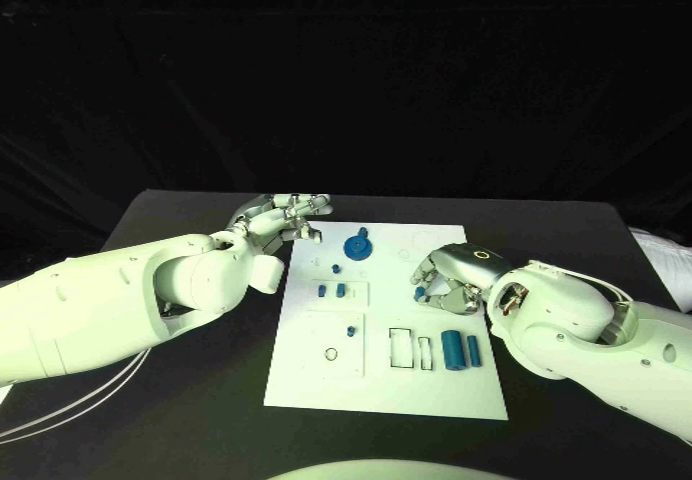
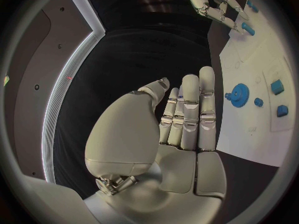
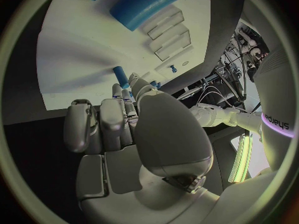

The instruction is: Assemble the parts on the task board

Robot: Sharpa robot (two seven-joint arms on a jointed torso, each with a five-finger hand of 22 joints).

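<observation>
Task board (image 1: 387, 385), the white plate, lies flat in the middle of the black counter (image 1: 173, 420), between the two hands. Nearest on the board, toward its right edge, two blue cylinders (image 1: 462, 350) lie side by side, just beside a pair of narrow rectangular slots (image 1: 411, 347). Left of those slots a small blue peg (image 1: 352, 329) stands near a small ring outline. Farther along the board, two small blue blocks (image 1: 332, 291) sit in an outlined recess on its left half. Beyond them a blue gear (image 1: 358, 246) rests near the board's far edge, with a small blue pin (image 1: 335, 268) just beside it.

The right hand (image 1: 444, 275) hovers over the board's right side, about level with the blue blocks. Its fingers (image 3: 102, 122) are curled in, and a small blue part (image 3: 120, 76) shows at the fingertips; whether it is pinched or merely lies just beyond them cannot be told.

The left hand (image 1: 281, 218) is at the board's far left corner, beside the gear and apart from it. In the left wrist view its fingers (image 2: 190, 112) are straight and close together, the palm bare, holding nothing.
</observation>
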